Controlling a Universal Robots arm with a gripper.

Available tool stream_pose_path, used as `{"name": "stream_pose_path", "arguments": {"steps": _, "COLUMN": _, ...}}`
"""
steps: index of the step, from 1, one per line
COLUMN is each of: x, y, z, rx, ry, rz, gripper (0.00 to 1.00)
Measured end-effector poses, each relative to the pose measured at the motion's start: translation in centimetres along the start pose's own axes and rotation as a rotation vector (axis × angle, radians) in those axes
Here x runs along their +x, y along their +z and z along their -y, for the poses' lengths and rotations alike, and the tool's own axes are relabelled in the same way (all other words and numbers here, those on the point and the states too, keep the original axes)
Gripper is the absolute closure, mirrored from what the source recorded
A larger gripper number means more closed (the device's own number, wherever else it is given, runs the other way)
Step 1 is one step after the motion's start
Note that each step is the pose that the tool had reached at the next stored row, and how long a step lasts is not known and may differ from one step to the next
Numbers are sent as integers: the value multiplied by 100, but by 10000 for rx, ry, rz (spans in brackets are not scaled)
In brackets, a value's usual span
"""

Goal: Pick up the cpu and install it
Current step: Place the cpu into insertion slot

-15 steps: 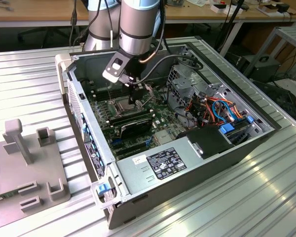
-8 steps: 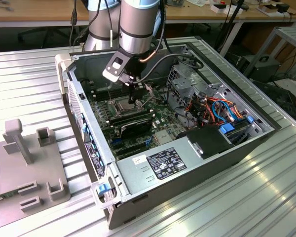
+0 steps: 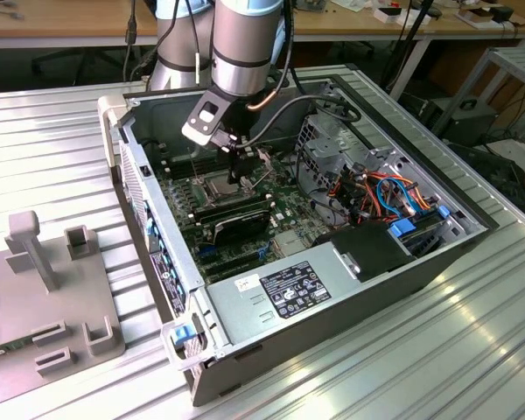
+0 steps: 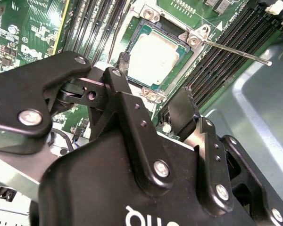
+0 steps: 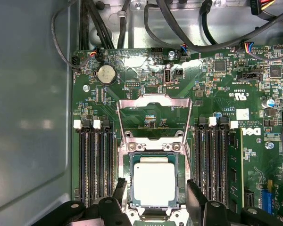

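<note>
Looking at a ribbed metal table [image 3: 437, 350] carrying an open computer case [image 3: 376, 302], with wooden desks [image 3: 70, 22] standing in the room behind the case. Spotting a grey block fixture [image 3: 48, 306] lying on the table beside the case, toward the exterior view's left.

Finding inside the case a green board [image 3: 280, 206], a grey power supply box [image 3: 284, 293] at the case's near corner, and a tangle of orange and blue cables [image 3: 381, 188] at its far side. Seeing the board's socket [image 5: 153, 147] lying with its metal load plate [image 5: 154, 115] swung up and its thin lever rod [image 4: 236, 52] sticking out free. Finding the cpu [image 5: 154, 182] [image 4: 153, 55] sitting flat in that socket inside the case, grey face up, with rows of black memory slots [image 5: 92, 165] flanking it on both sides.

Seeing the arm [image 3: 241, 44] hanging down into the case, holding the black end effector [image 5: 156, 190] [image 3: 241, 166] directly over the cpu. Noting the end effector spread wide and gripping nothing, one fingertip [image 5: 120, 186] hanging past one edge of the cpu and the other past the opposite edge, both clear of the chip's grey face.
</note>
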State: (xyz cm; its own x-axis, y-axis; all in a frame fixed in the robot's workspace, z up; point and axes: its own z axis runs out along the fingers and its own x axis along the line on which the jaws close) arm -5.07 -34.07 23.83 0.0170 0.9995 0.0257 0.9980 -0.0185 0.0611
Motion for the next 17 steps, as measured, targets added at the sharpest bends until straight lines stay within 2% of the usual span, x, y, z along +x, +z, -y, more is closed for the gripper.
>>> {"name": "stream_pose_path", "arguments": {"steps": 3, "x": 1, "y": -30, "z": -2, "rx": 1, "ry": 0, "rz": 2, "gripper": 39}}
{"name": "stream_pose_path", "arguments": {"steps": 6, "x": 3, "y": -112, "z": -7, "rx": 0, "ry": 1, "rz": 0, "gripper": 39}}
{"name": "stream_pose_path", "arguments": {"steps": 17, "x": 3, "y": -122, "z": -7, "rx": 0, "ry": 0, "rz": 0, "gripper": 39}}
